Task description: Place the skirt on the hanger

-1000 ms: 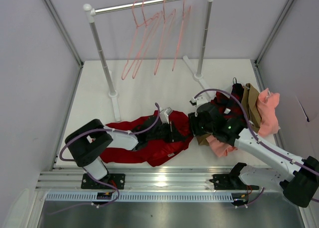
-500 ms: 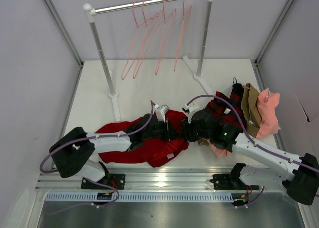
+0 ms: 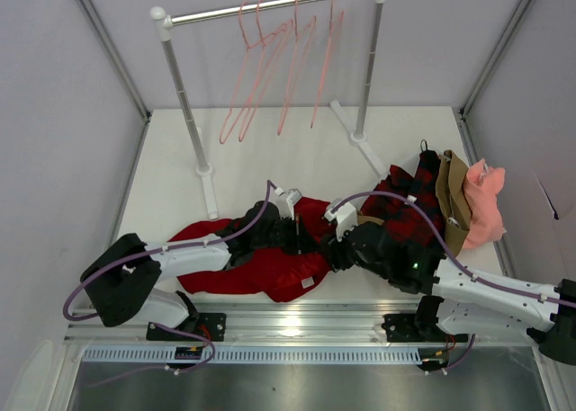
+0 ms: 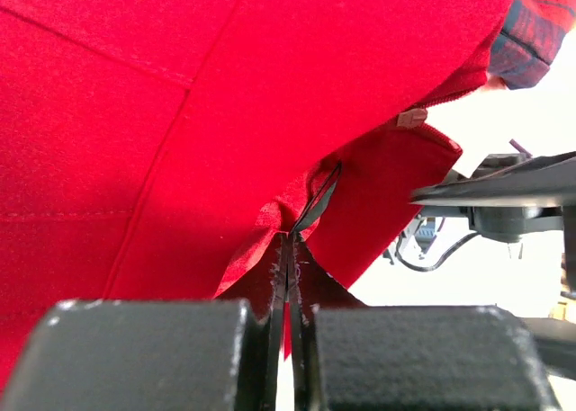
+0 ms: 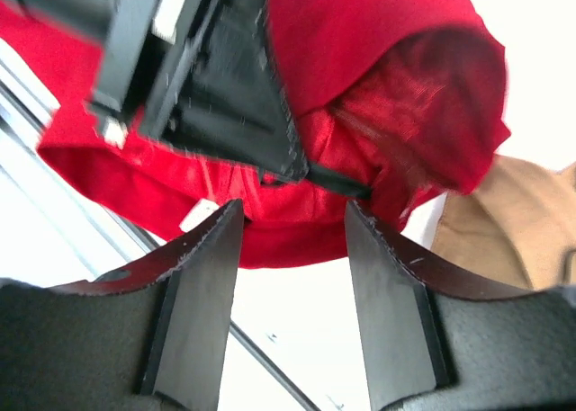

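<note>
Near the worktop's (image 3: 270, 159) front edge, the left claw (image 4: 288, 258) pinches the red skirt (image 3: 261, 274) tight; the right claw (image 5: 293, 222) gapes empty beside it. Likely next: grip, then lift toward a hanger (image 3: 236, 87).

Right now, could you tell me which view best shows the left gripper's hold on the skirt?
Left wrist view: the left gripper pinches the thin black loop of the skirt, close up. Top external shows it small; right wrist shows its side against the cloth.

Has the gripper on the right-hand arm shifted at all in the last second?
Yes. The right gripper slid nearer the front rail, away from the rack.
</note>
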